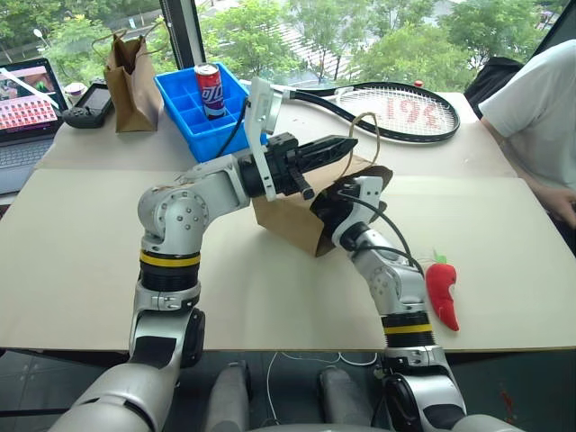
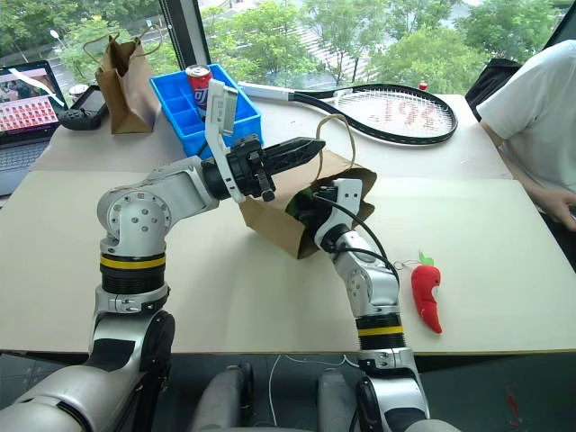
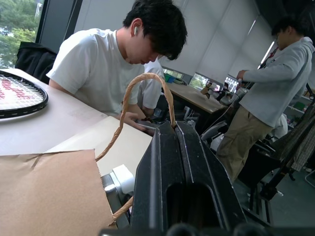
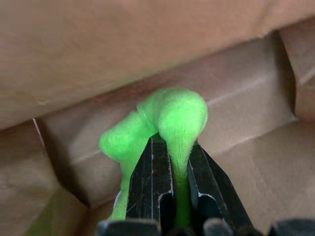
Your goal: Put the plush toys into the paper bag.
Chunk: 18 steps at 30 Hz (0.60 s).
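Observation:
The paper bag [image 1: 286,219] lies tipped on the table with its mouth facing right. My left gripper [image 1: 345,144] is shut on one of its loop handles [image 3: 129,93] and holds that side of the mouth up. My right gripper [image 4: 172,143] reaches inside the bag mouth, shut on the bright green plush toy [image 4: 173,115], with brown paper walls all around it. From the head views the green toy is mostly hidden inside the bag. The red chili-shaped plush toy [image 1: 442,292] lies on the table to the right of my right arm, near the front edge.
At the back left are a narrower brown bag [image 1: 133,76], a blue bin [image 1: 193,121] holding a can [image 1: 209,88], a game controller [image 1: 88,112] and a laptop [image 1: 25,112]. A racket [image 1: 396,110] lies behind the bag. A person in a white shirt [image 1: 538,99] sits at the right.

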Available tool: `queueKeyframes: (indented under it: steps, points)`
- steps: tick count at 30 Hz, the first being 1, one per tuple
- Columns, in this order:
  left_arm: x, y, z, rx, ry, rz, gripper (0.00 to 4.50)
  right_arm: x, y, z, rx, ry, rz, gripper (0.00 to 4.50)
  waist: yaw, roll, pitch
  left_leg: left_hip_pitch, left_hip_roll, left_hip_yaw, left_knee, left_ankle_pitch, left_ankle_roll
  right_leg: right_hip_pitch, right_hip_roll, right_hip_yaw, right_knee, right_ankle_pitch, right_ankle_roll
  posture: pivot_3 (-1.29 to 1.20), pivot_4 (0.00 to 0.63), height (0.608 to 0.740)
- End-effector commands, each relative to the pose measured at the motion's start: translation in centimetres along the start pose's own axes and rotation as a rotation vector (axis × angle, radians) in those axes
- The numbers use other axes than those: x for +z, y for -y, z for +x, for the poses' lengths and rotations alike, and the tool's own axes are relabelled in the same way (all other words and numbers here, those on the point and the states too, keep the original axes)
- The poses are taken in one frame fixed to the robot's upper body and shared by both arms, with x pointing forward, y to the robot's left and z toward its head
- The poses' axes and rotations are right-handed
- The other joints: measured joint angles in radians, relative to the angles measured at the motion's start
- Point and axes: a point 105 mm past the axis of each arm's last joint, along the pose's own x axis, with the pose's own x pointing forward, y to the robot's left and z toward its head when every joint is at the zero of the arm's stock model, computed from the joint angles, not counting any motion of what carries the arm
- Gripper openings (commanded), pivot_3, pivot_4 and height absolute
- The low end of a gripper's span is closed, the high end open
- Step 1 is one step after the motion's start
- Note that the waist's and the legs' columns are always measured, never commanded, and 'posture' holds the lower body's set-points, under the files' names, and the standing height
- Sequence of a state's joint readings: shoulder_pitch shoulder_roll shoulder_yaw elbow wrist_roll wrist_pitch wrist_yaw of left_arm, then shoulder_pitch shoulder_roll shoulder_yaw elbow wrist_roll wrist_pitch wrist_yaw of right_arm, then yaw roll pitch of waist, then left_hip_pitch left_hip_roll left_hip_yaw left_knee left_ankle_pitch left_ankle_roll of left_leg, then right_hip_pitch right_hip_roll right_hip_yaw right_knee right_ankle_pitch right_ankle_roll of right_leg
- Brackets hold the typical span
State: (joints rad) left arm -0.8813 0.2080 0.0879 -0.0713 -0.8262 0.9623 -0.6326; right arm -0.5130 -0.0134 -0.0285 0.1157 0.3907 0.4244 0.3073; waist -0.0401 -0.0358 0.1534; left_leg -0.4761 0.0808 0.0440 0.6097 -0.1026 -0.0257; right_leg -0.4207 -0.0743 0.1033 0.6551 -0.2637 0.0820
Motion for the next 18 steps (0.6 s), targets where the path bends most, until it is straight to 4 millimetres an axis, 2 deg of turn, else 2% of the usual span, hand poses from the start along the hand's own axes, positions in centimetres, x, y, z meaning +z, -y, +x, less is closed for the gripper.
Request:
queueKeyframes:
  steps: [1, 5, 9, 15, 18]
  points:
    - [0.6, 0.7, 0.1, -0.018, 0.023, 0.04, 0.0, 0.4, -0.9, -0.5, 0.05, -0.009, -0.028, 1.0, 0.0, 0.0, 0.0, 0.0, 0.0, 0.0, 0.0, 0.0, 0.0, 0.0, 0.0, 0.0, 0.0, 0.0, 0.0, 0.0, 0.15, 0.731]
    - [0.2, 0.6, 0.1, -0.013, 0.012, 0.038, 0.0, 1.2, 0.2, -2.0, 0.03, -0.042, -0.142, 2.39, 0.004, 0.0, 0.0, 0.0, 0.0, 0.0, 0.0, 0.0, 0.0, 0.0, -0.001, 0.0, 0.0, 0.0, 0.0, 0.0, 0.15, 0.731]
    - [-1.1, 0.4, 0.2, -0.005, -0.018, 0.023, 0.0, 2.7, 1.4, -4.6, 0.001, -0.067, -0.192, 3.77, 0.006, 0.0, 0.0, 0.0, 0.0, 0.0, 0.0, 0.0, 0.0, 0.0, -0.001, 0.0, -0.001, 0.0, 0.0, 0.0, 0.15, 0.731]
    - [-1.9, 0.8, 0.7, -0.018, -0.024, -0.008, 0.0, 4.9, 2.9, -8.9, -0.051, -0.103, -0.239, 3.77, 0.007, 0.0, 0.0, 0.0, 0.0, 0.0, 0.0, 0.0, 0.0, 0.0, -0.001, 0.0, -0.001, 0.0, 0.0, 0.0, 0.15, 0.731]
    - [-2.0, 0.9, 0.9, -0.028, -0.026, -0.012, 0.0, 6.4, 4.3, -11.4, -0.115, -0.141, -0.283, 3.77, 0.009, 0.0, 0.0, 0.0, 0.0, 0.0, 0.0, 0.0, 0.0, 0.001, -0.001, 0.0, -0.001, 0.0, 0.0, 0.0, 0.15, 0.731]
